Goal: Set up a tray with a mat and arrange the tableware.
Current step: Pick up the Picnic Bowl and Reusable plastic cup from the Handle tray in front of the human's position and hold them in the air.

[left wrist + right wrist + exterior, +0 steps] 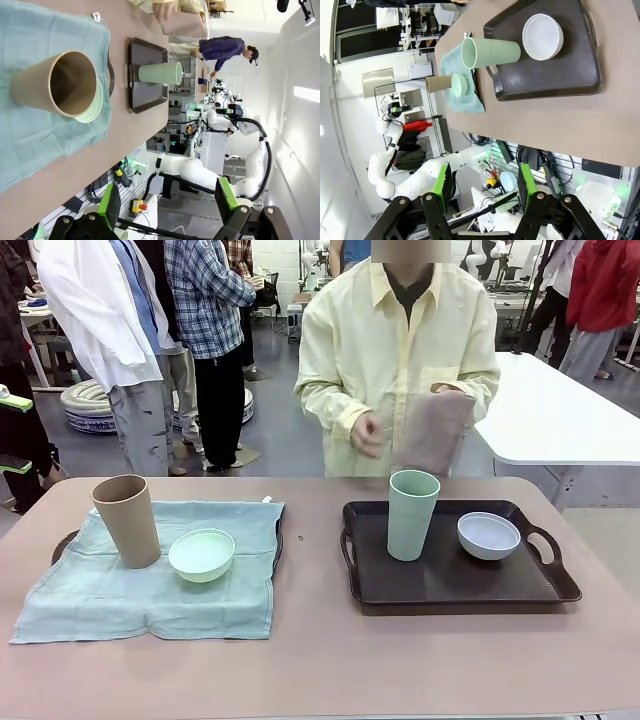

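Teal cloth mat (100,590) lies spread over a dark tray (60,544) at nine o'clock on the pinkish-brown surface (320,660). On it stand a tall tan tapered plastic cup (127,520) and, just beside it toward three o'clock, a small round mint-green bowl (201,554); that side looks finished to me.

At three o'clock sits a second dark brown plastic tray with handles (450,585), bare of any mat. It carries a tall mint-green tapered cup (413,515) and a small pale grey-white bowl (488,535), near each other but apart.

At twelve o'clock a person holds a folded dusty-pink cloth (432,430). I'd guess it is meant for the bare tray, so cup and bowl would come off, the cloth go down, and the pieces go back.

Both the left claw (167,205) and the right claw (484,187) hang clear of the surface, fingers apart, nothing between them.

Behind is a busy workshop: grey floor, people standing at eleven o'clock, a white table (560,420) at two o'clock.
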Controlling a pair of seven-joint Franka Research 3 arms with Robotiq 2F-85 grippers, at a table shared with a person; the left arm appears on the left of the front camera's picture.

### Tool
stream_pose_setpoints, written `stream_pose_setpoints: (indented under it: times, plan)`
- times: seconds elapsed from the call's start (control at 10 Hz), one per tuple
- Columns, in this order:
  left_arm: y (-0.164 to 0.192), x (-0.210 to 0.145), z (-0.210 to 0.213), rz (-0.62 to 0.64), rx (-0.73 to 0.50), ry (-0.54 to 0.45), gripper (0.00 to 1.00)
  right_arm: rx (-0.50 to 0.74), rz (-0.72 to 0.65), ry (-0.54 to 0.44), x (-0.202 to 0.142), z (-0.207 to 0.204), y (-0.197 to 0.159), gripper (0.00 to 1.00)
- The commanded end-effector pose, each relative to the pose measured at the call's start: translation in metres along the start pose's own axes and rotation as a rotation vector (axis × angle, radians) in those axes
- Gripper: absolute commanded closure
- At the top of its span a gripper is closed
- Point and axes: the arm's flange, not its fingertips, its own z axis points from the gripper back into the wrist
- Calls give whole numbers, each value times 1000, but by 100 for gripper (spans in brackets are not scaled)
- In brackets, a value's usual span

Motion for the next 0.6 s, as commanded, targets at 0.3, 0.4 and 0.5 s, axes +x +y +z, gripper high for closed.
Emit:
stream_pose_setpoints:
  times: [0.3,0.4,0.5]
  plan:
    - [0,-2,3,5,-12,2,0,14,20,-1,-2,0,0,30]
    - [0,-2,3,5,-12,2,0,14,20,-1,-2,0,0,30]
    - [0,-2,3,5,-12,2,0,14,20,-1,-2,0,0,30]
